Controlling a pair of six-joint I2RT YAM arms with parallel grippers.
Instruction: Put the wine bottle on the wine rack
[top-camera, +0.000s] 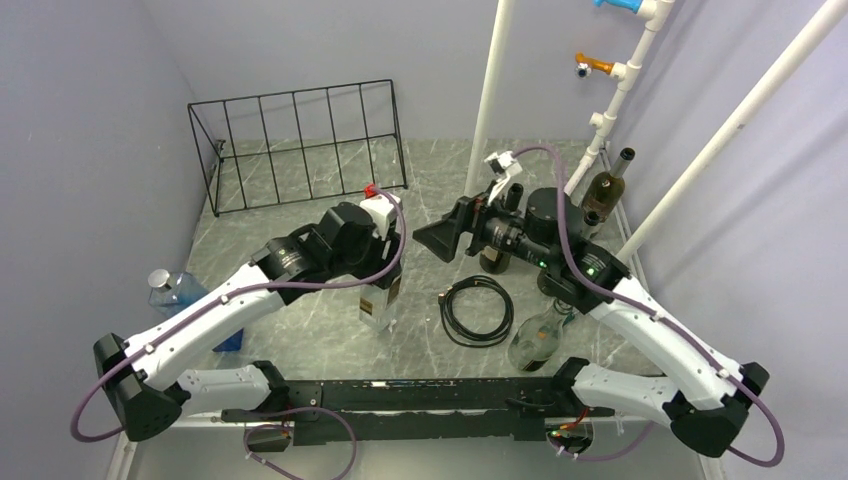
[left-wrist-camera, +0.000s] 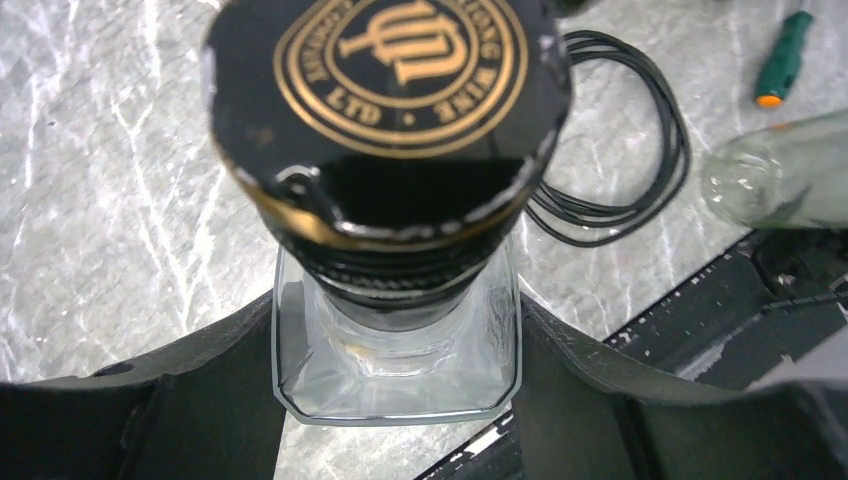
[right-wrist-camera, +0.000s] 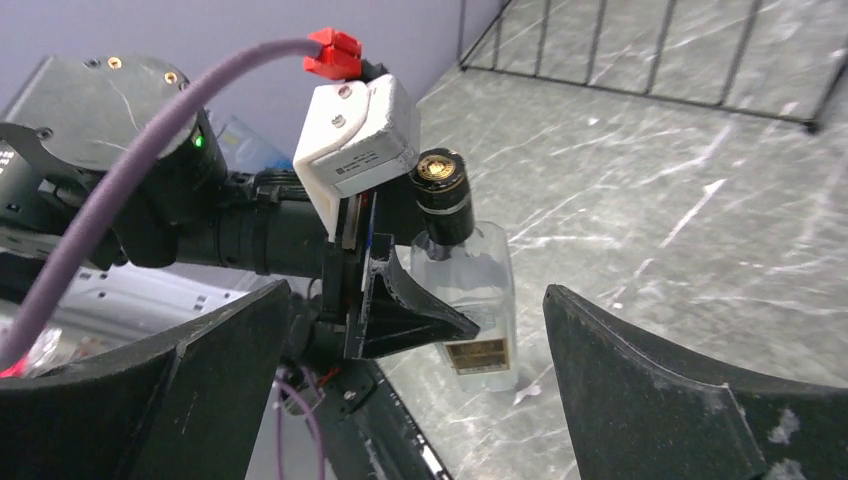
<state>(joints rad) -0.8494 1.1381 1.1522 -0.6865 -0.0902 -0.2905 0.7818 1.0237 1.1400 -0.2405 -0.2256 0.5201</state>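
Marble tabletop (top-camera: 440, 170), lilac walls (top-camera: 80, 120), left gripper (left-wrist-camera: 396, 340) clasping wine bottle (left-wrist-camera: 390, 100), right gripper (right-wrist-camera: 415, 295) spread wide.

1. Wine bottle (left-wrist-camera: 390, 90): clear, square-bodied glass with a black cap bearing a gold emblem and a dark-and-gold label low on one face. It stands upright on the tabletop (top-camera: 440, 170), between the left fingers (left-wrist-camera: 180, 410), which close against its shoulders on both sides.
2. Wine rack (top-camera: 300, 150): black thin-wire frame with an upright back grid of about six slots. It stands on the tabletop well beyond the left fingers.
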